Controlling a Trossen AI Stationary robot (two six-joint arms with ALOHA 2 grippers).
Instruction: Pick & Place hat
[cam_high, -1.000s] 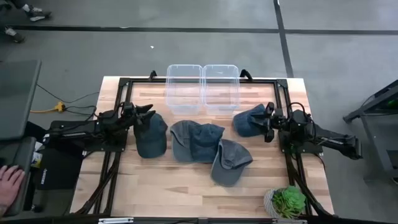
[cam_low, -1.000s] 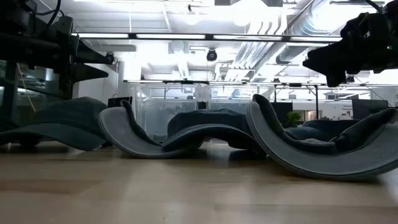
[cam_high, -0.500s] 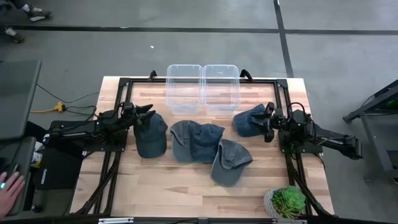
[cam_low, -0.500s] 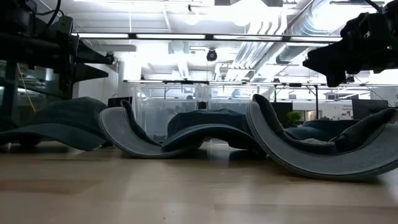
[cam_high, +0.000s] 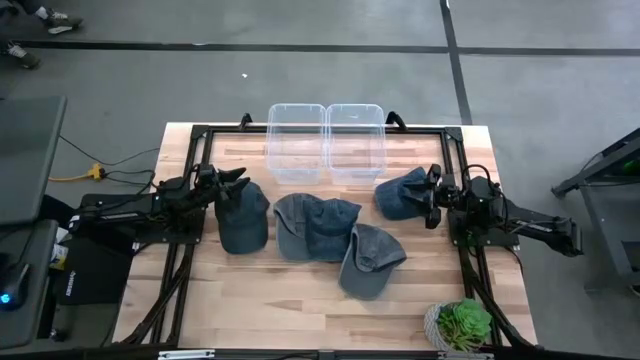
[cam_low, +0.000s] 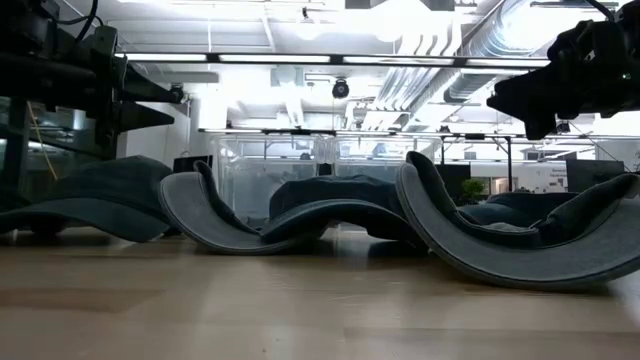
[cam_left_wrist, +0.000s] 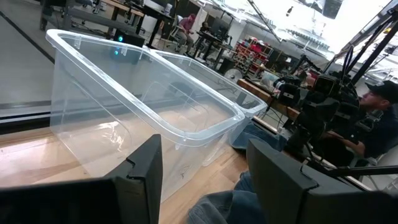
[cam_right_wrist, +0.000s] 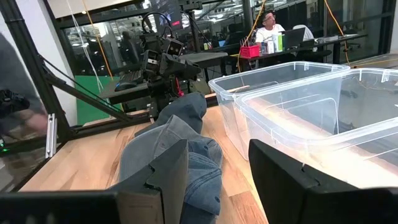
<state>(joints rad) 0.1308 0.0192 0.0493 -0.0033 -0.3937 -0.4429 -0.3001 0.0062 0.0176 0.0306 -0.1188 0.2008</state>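
Several denim caps lie on the wooden table. A dark blue cap (cam_high: 243, 216) lies at the left, a grey one (cam_high: 293, 226) and a dark one (cam_high: 332, 226) overlap in the middle, a grey one (cam_high: 369, 260) lies nearer, and a blue one (cam_high: 402, 193) lies at the right. My left gripper (cam_high: 236, 186) (cam_left_wrist: 202, 180) is open and hovers over the far end of the left cap. My right gripper (cam_high: 431, 196) (cam_right_wrist: 217, 180) is open and hovers beside the right cap (cam_right_wrist: 180, 134). In the low view both grippers (cam_low: 150, 105) (cam_low: 520, 100) stand above table height.
Two clear plastic bins (cam_high: 296, 141) (cam_high: 356, 140) stand side by side at the table's far edge, between the arms. A potted plant (cam_high: 463, 325) sits at the near right corner. A black frame (cam_high: 190, 160) runs round the table. Bare wood (cam_high: 260, 300) lies near.
Both arms and all the caps have kept still. A person's hand at the far left of the high view has drawn out of the picture.
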